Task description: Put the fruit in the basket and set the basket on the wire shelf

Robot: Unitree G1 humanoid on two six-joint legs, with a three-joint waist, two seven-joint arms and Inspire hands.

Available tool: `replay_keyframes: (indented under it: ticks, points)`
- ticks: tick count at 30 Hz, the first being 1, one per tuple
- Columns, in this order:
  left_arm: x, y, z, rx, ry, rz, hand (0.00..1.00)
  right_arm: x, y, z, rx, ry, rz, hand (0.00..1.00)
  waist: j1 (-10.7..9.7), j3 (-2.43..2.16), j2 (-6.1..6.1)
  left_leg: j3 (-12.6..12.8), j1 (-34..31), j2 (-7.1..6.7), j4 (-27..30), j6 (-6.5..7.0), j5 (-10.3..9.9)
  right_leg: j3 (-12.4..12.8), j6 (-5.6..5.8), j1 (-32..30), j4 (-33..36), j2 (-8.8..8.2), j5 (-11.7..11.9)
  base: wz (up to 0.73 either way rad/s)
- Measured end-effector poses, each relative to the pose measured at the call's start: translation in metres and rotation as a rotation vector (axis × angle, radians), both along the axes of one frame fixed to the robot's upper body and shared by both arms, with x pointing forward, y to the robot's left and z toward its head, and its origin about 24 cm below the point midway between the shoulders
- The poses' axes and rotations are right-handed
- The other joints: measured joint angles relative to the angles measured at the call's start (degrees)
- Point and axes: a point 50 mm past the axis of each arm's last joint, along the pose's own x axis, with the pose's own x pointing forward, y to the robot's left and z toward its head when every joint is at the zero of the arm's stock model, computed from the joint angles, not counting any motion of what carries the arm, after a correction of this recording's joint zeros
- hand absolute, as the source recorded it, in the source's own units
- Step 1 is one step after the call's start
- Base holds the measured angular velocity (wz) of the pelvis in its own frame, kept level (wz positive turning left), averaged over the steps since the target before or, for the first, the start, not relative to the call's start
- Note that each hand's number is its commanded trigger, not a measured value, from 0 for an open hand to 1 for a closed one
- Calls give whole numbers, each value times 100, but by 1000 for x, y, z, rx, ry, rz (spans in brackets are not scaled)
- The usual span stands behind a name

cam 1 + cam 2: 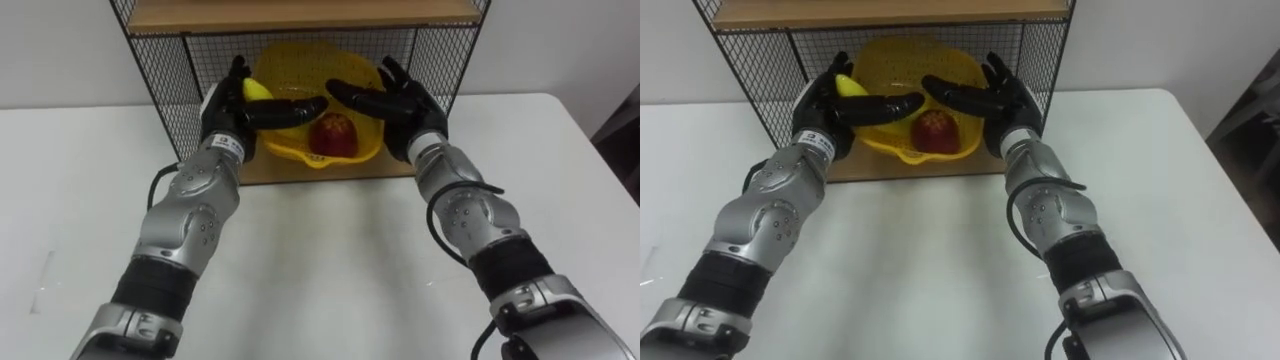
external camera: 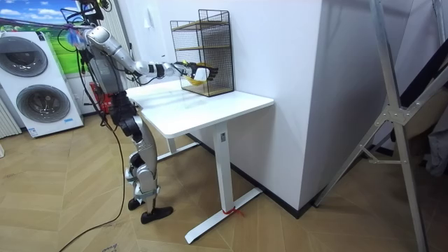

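Here my left hand (image 1: 226,114) and right hand (image 1: 408,106), fingers spread wide, flank the yellow basket (image 1: 300,70) at nine and three on the wire shelf (image 1: 160,90).

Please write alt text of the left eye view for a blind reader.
The robot's open left hand and right hand flank a yellow basket holding a red fruit and a yellow fruit, inside the wire shelf on a white table.

Silver-grey rounded shells and black ribbed cuffs clad both arms. The left hand (image 1: 232,108) and right hand (image 1: 405,108) are black; a white tag sits at the left hand's six o'clock.
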Motion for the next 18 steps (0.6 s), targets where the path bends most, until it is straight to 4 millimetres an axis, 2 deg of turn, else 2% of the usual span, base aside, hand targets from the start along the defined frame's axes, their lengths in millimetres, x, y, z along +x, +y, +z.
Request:
replay_keyframes:
  ticks: [6, 8, 13, 16, 18]
  points:
    - [0, 4, -13, -1, 73, 15, 0, 1, 4, -4, 8, 27, 19, 0, -4, -12, 48, -2, 61, 0, -11, -1, 0, -26, 3, 97, -78, 4, 14, 0]
    - [-1, 5, -22, 4, 112, 19, 0, 2, 4, -7, 15, 51, 14, 0, 1, -5, 76, -4, 81, -2, -18, -1, 0, -28, 3, 112, -76, 0, 14, 0]
    - [-2, 4, -27, -9, 141, 17, 0, 2, 4, -11, 14, 81, 10, 0, -7, 0, 92, -52, 127, -4, -109, -1, 1, -74, 4, 136, -81, 5, 12, 4]
    - [-6, 4, -40, -22, 200, 19, 0, 0, 2, -20, 4, 118, 8, 0, -19, 17, 121, -63, 358, -6, -184, -4, 2, -125, 5, 389, -172, 17, 12, 5]
    - [-6, 5, -41, -22, 208, 19, 0, -1, 2, -22, 3, 123, 10, 0, -20, 18, 118, -64, 370, -9, -188, -4, 2, -142, 8, 417, -200, 14, 13, 5]
